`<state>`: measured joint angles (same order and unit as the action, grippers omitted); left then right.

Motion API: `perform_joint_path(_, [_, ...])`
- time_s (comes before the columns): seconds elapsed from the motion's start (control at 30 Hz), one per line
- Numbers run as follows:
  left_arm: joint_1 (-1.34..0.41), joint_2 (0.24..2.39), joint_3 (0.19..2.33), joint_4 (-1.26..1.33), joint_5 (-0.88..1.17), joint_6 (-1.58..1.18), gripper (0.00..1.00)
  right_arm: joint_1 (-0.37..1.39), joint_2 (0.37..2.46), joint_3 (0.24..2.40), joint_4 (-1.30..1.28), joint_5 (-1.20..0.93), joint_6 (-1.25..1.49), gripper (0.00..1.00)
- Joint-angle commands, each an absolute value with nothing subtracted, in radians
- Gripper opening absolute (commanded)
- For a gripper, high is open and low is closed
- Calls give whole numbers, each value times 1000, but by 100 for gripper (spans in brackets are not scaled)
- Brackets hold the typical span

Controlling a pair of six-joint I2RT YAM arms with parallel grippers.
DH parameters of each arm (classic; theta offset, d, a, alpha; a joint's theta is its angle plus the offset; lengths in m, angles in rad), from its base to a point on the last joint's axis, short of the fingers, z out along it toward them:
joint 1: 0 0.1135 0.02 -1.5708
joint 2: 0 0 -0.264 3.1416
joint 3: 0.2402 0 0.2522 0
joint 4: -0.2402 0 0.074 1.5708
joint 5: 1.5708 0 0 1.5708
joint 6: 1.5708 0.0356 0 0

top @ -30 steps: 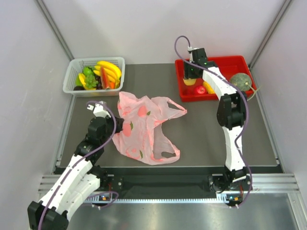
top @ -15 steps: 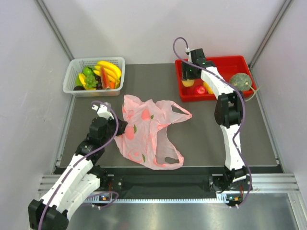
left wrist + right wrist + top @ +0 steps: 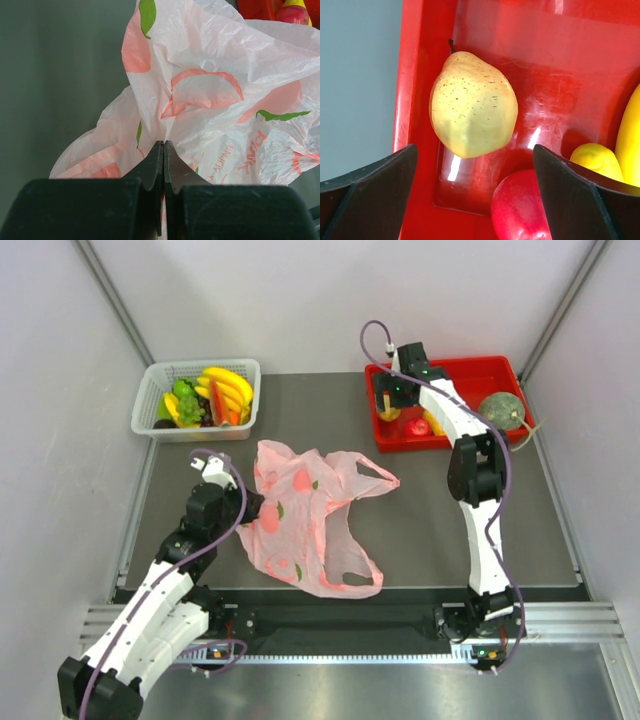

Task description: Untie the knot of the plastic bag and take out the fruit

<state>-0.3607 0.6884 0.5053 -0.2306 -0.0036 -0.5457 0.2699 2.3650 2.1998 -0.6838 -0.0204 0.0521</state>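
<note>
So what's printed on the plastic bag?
Pink-orange fruit shapes with green leaves on the pale pink plastic bag, clearest in the left wrist view.

Robot lab test cell, plain white wall panels (image 3: 320,300), aluminium frame posts (image 3: 112,300), dark grey tabletop (image 3: 420,510)

The right gripper (image 3: 390,405), at the upper right of the frame, has spread its jaws wide. It is still over the left end of the red tray (image 3: 480,370). The pale yellow pear (image 3: 472,105) now lies free on the tray floor between the fingers, touching neither. The plastic bag (image 3: 310,510), pinched by the left gripper (image 3: 163,150), has slid rightward and lower in the frame, and its right handle loop now reaches farther right.
</note>
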Motion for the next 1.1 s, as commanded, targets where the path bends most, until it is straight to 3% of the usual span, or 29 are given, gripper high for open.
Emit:
perform_joint_path(0.0, [-356, 661, 549, -236, -26, -534, 0, 267, 2269, 2217, -684, -31, 66, 96])
perform_joint_path(0.23, [-356, 655, 574, -245, -35, -528, 0, 267, 1927, 2002, -565, -6, 120, 100])
perform_joint_path(0.67, [-356, 661, 595, -229, 89, -503, 0, 267, 1118, 1269, -427, -195, 193, 100])
perform_joint_path(1.07, [-356, 589, 580, -199, 212, -468, 3, 267, 609, 1149, -574, -219, 190, 100])
